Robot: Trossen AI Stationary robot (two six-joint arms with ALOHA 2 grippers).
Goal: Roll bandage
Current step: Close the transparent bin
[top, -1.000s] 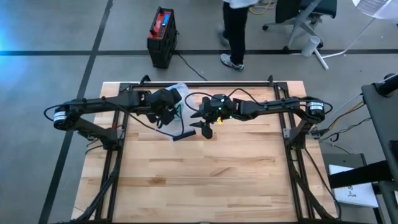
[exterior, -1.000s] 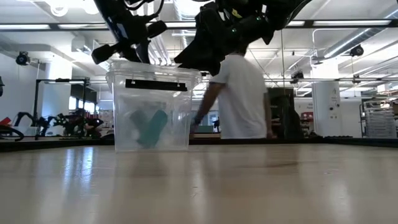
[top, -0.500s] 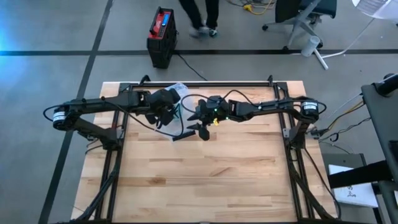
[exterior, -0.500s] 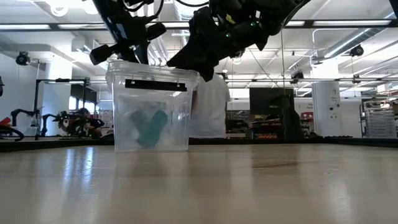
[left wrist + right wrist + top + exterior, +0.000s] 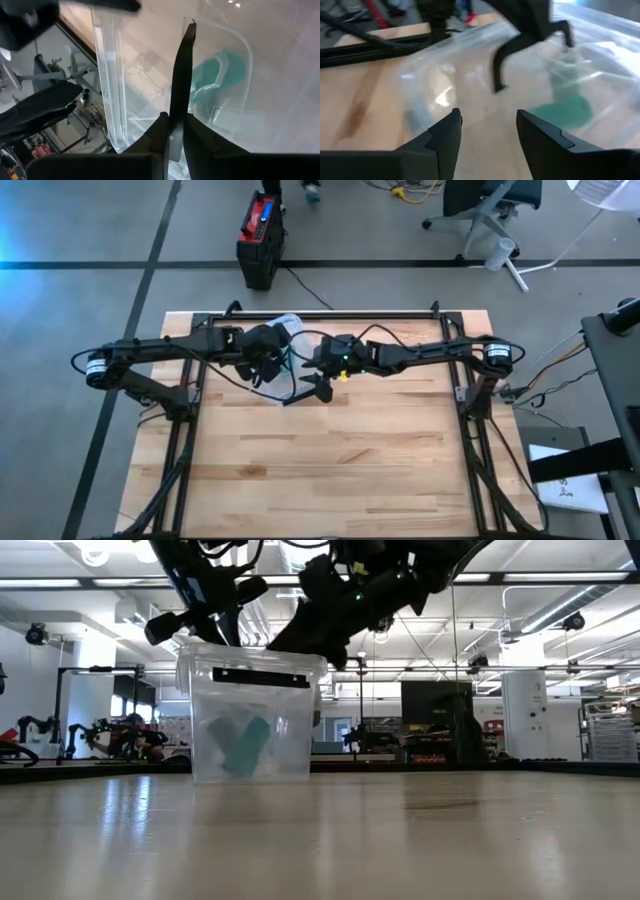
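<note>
A clear plastic box [image 5: 255, 710] stands at the table's far side, with a black bar [image 5: 260, 677] across the top of its near wall. The teal bandage [image 5: 243, 745] lies inside it and also shows in the wrist views [image 5: 220, 75] [image 5: 565, 110]. My left gripper [image 5: 262, 372] hangs over the box's open top, shut on a thin black strip [image 5: 181, 80]. My right gripper [image 5: 322, 385] stands open at the box's upper right corner [image 5: 318, 658], right beside the black bar's end [image 5: 312, 390]. My left gripper pinches the thin black strip's near end [image 5: 174, 131] between its two fingers. It slants down into the box from the table's left. The strip shows edge-on and runs on past the fingertips along them, over the bandage. My right gripper is close to the box's near right corner; I cannot tell whether it touches it.
A black frame rail [image 5: 330, 315] runs along the table's far edge behind the box. Bare wooden tabletop [image 5: 330, 470] stretches toward the near edge. A red and black case [image 5: 260, 240] stands on the floor beyond the table.
My right gripper has moved toward the table's left, up to the box's near right corner. The box has shifted a little toward the right, and its black bar now sits slightly tilted. A person behind the table has walked almost out of view.
</note>
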